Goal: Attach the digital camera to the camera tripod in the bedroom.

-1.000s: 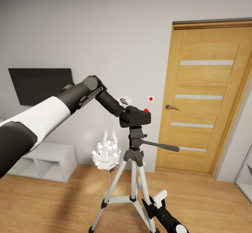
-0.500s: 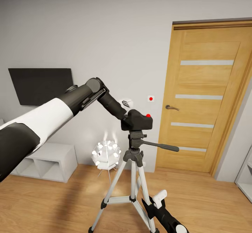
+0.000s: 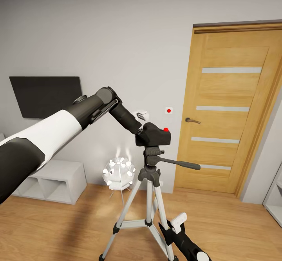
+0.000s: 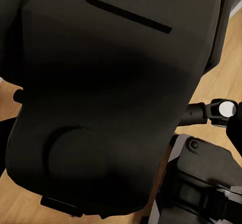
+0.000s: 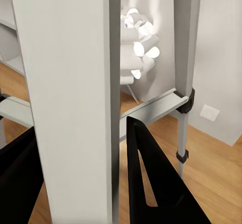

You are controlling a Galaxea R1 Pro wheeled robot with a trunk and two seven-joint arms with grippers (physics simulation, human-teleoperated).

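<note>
Meanwhile, digital camera point(image 3: 153, 134) unchanged from half second ago, sitting on camera tripod point(image 3: 150, 174) head, red button up. Left gripper point(image 3: 138, 129) behind camera body; finger spread cannot be told (camera hides them). Right gripper point(image 5: 83, 176) spread wide either side of tripod leg point(image 5: 75, 103), fingers not touching it. Open floor beside legs; door point(image 3: 231, 108) right.

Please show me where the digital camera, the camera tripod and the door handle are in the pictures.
digital camera point(image 3: 153, 135): head view, on the front of its black body.
camera tripod point(image 3: 149, 198): head view, on its silver centre column.
door handle point(image 3: 192, 120): head view, on the dark lever.
</note>
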